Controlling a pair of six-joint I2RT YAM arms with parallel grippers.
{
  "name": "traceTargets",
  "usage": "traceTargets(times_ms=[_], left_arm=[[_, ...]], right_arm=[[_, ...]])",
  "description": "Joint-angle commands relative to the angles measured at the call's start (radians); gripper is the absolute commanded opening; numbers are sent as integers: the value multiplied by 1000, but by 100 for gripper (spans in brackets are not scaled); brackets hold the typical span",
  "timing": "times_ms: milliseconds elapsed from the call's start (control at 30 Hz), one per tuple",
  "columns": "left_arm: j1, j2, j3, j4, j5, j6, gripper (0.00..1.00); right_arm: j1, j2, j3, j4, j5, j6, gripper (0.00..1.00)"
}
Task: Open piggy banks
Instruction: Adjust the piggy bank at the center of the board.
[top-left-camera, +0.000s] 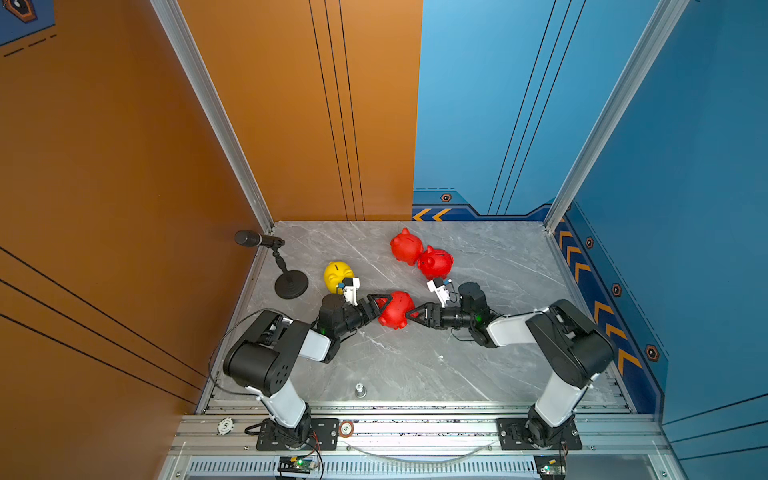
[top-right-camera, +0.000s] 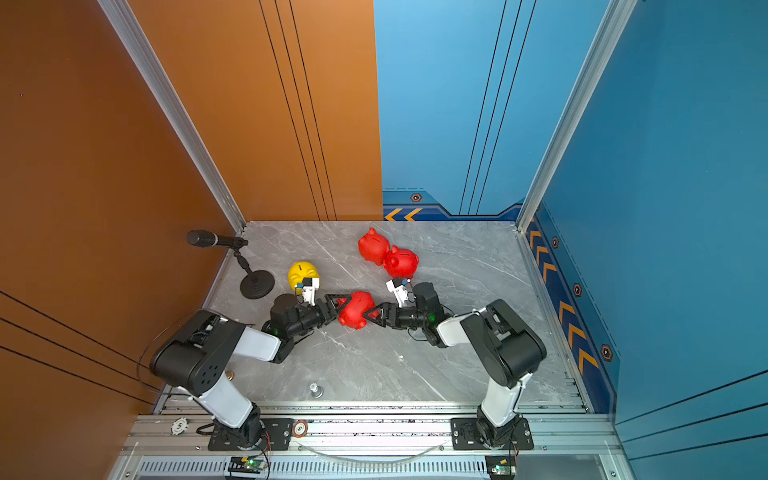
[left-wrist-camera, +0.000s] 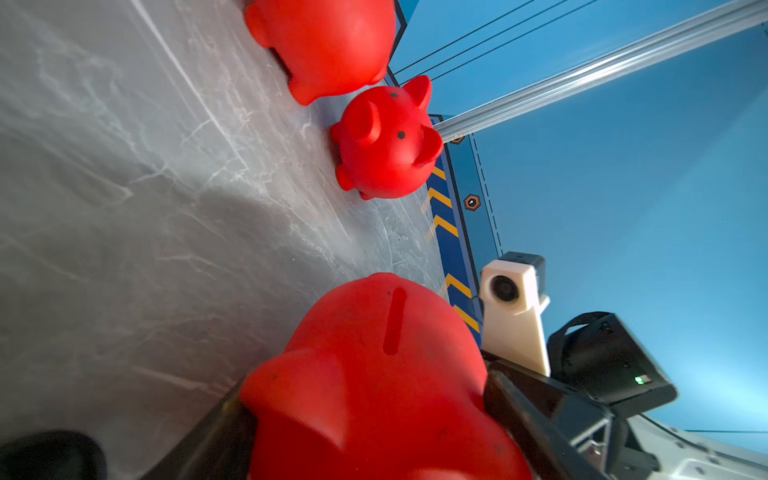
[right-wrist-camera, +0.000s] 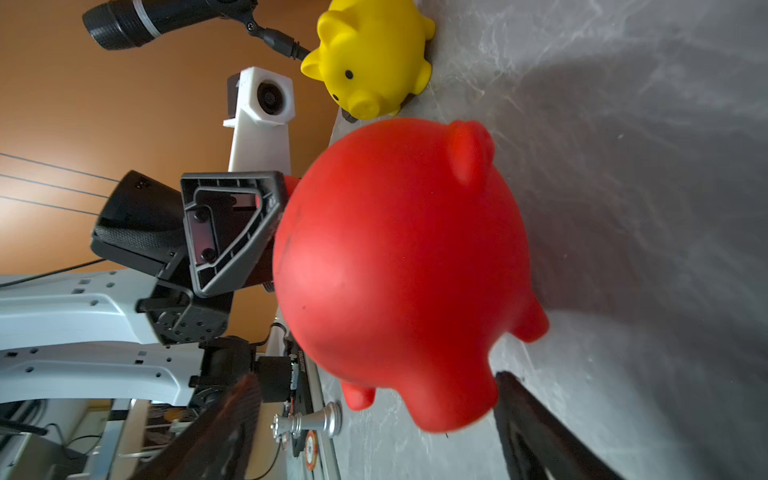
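Left gripper (top-left-camera: 379, 306) clamps the glossy red plastic piggy bank (top-left-camera: 397, 309) nearest the black microphone stand (top-left-camera: 291, 284); right gripper (top-left-camera: 412, 312) hovers beyond, jaws apart; next, probably expose its underside.

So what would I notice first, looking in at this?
A red piggy bank in the middle, clamped by the left hand, while the right hand stands open at its other side. Behind it, two more red piggy banks sit close together. A yellow piggy bank stands near the microphone on the robot's left.
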Motion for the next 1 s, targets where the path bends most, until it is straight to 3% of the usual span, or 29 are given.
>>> traceTargets(times_ms=[0, 167, 300, 500, 633, 767, 967], left_arm=[[-44, -113, 69, -249, -144, 161, 39], [-130, -245, 187, -523, -374, 365, 39], [-184, -265, 259, -593, -548, 499, 37], [-249, -208, 308, -572, -804, 667, 33], [-270, -145, 278, -440, -917, 732, 33], [-274, -85, 263, -374, -1013, 738, 32], [-306, -29, 239, -316, -1166, 744, 34]], right_arm=[[-11, -127, 26, -475, 126, -276, 100], [-33, -251, 69, -730, 317, -407, 99], [-33, -301, 92, -812, 440, -460, 99], [-21, -401, 88, -820, 611, -518, 99], [-2, -462, 66, -807, 672, -555, 99], [2, -514, 29, -778, 727, -533, 99], [21, -488, 90, -897, 861, -586, 99]])
